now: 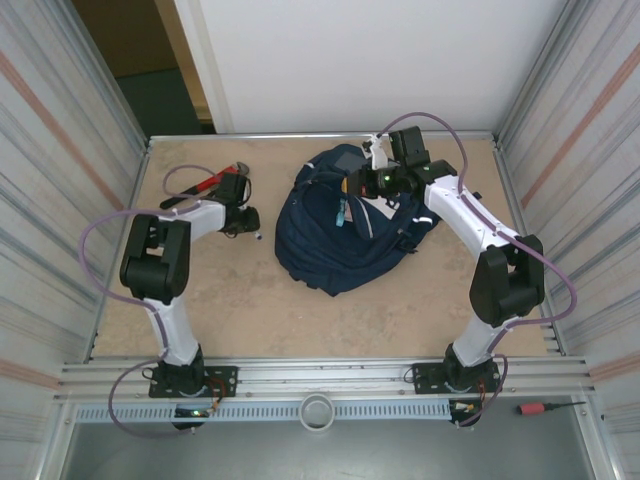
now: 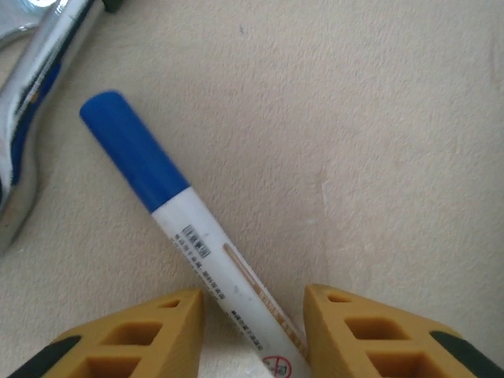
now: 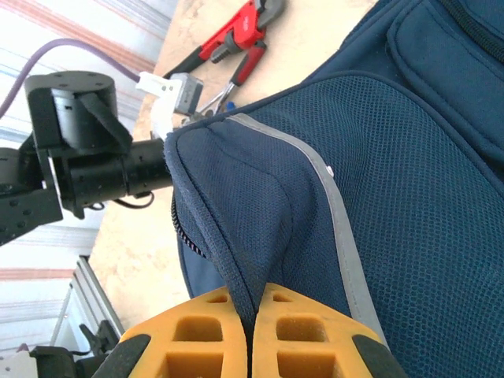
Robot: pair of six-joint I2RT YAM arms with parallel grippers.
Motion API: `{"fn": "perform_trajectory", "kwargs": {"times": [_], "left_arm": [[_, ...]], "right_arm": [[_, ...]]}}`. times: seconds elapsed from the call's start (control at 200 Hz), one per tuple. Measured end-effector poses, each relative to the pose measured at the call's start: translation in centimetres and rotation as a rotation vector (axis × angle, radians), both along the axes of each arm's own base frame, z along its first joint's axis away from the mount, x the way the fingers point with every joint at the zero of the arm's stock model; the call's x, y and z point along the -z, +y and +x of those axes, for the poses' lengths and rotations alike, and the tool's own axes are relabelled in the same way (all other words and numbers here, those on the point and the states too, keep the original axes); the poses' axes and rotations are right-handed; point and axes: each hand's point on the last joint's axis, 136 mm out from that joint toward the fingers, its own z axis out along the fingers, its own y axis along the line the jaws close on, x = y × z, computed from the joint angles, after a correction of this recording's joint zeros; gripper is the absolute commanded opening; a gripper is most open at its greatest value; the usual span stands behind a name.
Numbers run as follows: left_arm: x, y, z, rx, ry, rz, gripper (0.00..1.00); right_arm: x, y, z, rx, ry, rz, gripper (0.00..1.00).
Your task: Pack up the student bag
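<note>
Left tool [image 2: 253, 335] straddles the blue-capped marker [image 2: 181, 228] on the tabletop [image 1: 240, 290], jaws apart, not clamped yet. Your right tool [image 3: 250, 315] is pinched tight on a fabric edge of the student bag [image 1: 345, 225], mid-tabletop, probably holding its mouth open for loading.

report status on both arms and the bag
Left gripper open, fingers straddling blue-capped white marker. Right gripper shut on mesh flap of navy fabric backpack. Shiny metal tool near marker cap.
</note>
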Motion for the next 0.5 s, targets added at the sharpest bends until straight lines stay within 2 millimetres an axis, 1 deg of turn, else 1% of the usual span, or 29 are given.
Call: {"fn": "perform_trajectory", "kwargs": {"times": [0.14, 0.281, 0.336, 0.436, 0.496], "left_arm": [[0.2, 0.0, -0.6, 0.009, 0.004, 0.006, 0.26], [0.2, -0.1, -1.3, 0.020, 0.002, 0.017, 0.14], [0.1, -0.1, -1.5, 0.028, 0.000, 0.018, 0.12], [-0.2, -0.3, -2.9, 0.041, 0.008, 0.020, 0.10], [-1.2, -0.5, -4.2, 0.054, -0.003, 0.015, 0.10]], "right_arm": [[0.2, 0.1, -0.1, -0.007, 0.005, 0.008, 0.00], [0.1, -0.1, 0.0, -0.003, 0.004, 0.012, 0.00], [0.1, -0.1, 0.0, -0.003, 0.004, 0.012, 0.00], [0.2, -0.1, 0.0, -0.003, 0.007, 0.011, 0.00], [0.3, -0.1, 0.0, -0.003, 0.008, 0.011, 0.00]]}}
